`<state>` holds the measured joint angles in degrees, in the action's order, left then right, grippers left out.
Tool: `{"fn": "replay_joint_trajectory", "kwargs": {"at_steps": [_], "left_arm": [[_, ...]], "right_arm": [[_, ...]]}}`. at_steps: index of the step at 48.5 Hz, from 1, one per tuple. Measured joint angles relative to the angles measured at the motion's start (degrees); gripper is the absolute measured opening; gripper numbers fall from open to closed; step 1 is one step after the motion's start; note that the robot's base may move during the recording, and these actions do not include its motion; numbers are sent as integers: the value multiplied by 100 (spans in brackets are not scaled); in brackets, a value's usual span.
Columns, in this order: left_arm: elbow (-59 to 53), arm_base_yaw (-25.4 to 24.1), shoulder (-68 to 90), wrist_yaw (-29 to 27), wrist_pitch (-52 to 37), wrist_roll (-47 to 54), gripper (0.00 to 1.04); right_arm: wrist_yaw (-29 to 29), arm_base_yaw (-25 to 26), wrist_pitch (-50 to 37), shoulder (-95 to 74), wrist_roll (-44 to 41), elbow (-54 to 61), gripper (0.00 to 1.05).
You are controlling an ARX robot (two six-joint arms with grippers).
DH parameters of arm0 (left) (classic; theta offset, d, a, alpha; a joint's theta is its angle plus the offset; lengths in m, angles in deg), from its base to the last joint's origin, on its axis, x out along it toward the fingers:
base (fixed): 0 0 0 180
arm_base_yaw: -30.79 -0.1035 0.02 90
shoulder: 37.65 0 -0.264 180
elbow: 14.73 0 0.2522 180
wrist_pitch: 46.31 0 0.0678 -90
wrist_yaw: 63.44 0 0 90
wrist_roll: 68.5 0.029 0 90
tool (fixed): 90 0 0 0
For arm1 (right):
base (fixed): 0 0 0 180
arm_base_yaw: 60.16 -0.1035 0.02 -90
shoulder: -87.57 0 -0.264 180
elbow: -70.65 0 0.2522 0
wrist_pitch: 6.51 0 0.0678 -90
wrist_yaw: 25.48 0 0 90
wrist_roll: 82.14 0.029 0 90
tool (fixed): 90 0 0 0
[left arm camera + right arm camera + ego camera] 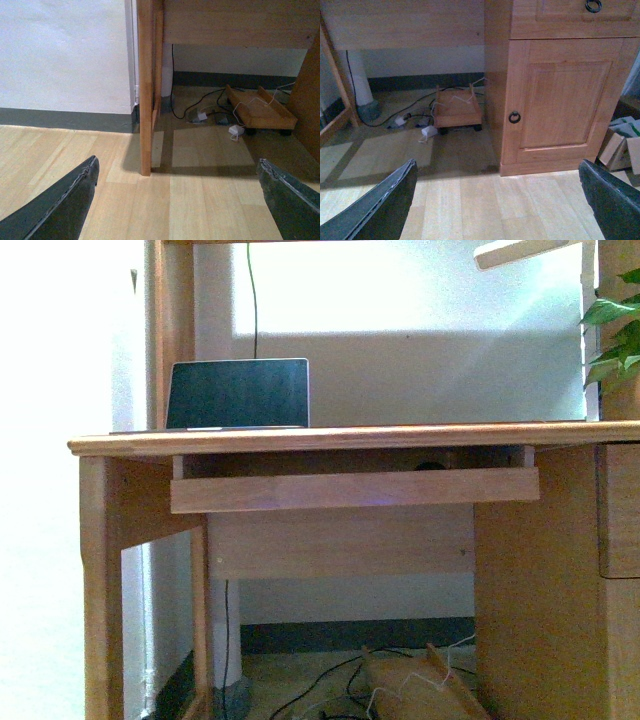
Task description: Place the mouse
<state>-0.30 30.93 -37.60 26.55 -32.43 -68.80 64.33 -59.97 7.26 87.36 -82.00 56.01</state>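
In the front view, a small dark domed shape that looks like the mouse (430,465) peeks out of the gap between the desk top (350,437) and the pull-out keyboard tray (354,489); most of it is hidden. Neither arm shows in that view. My left gripper (177,210) hangs open over bare wooden floor near the desk's left leg (146,90), with nothing between its dark fingers (62,202). My right gripper (497,210) is also open and empty, low over the floor in front of the desk's cabinet door (560,95).
An open laptop (238,393) stands on the desk at the left. A plant (615,335) hangs at the right edge. Under the desk lie cables (200,107) and a small wooden trolley (457,107). Cardboard boxes (622,145) sit beside the cabinet.
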Motion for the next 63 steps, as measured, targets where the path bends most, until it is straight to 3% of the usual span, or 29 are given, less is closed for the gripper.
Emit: {"fn": "replay_joint_trajectory", "kwargs": {"at_steps": [63], "left_arm": [[0,0,0,0,0,0,97]], "right_arm": [[0,0,0,0,0,0,97]]}}
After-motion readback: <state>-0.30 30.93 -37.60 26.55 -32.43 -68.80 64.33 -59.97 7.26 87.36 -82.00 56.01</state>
